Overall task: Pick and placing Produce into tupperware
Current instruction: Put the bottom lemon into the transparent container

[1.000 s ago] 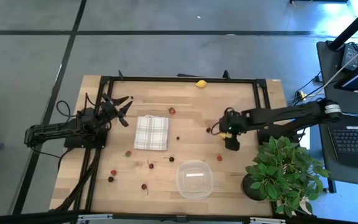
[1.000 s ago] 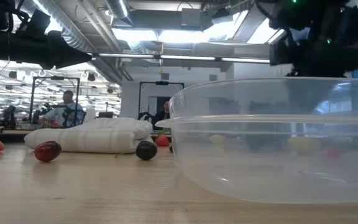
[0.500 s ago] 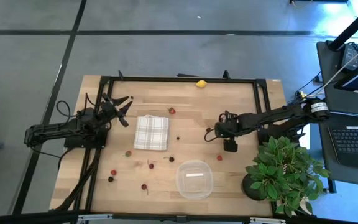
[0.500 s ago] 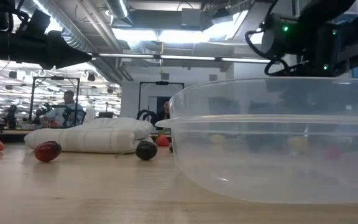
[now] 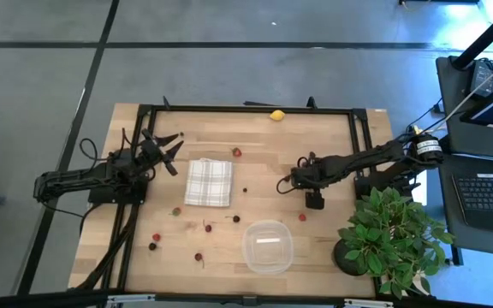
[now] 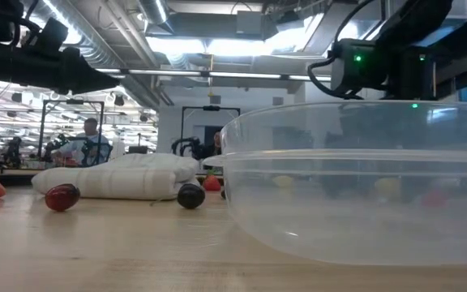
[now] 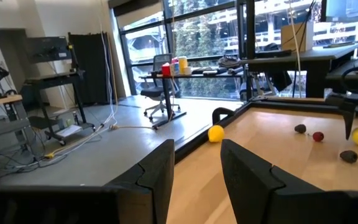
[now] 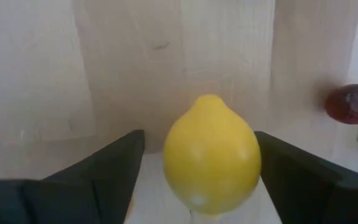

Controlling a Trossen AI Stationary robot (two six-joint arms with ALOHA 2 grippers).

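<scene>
Right gripper fingers flank a lemon; red berry nearby.

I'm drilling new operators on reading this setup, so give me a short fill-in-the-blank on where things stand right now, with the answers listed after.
1. The fruit between the right gripper's fingers is coloured ____.
2. The clear tupperware holds ____ pieces of produce.
3. The second lemon lies at the table's ____ edge, beside the black frame, in the high view.
4. The left gripper hovers beside the folded ____, holding nothing.

Missing words: yellow; no; far; cloth
</scene>
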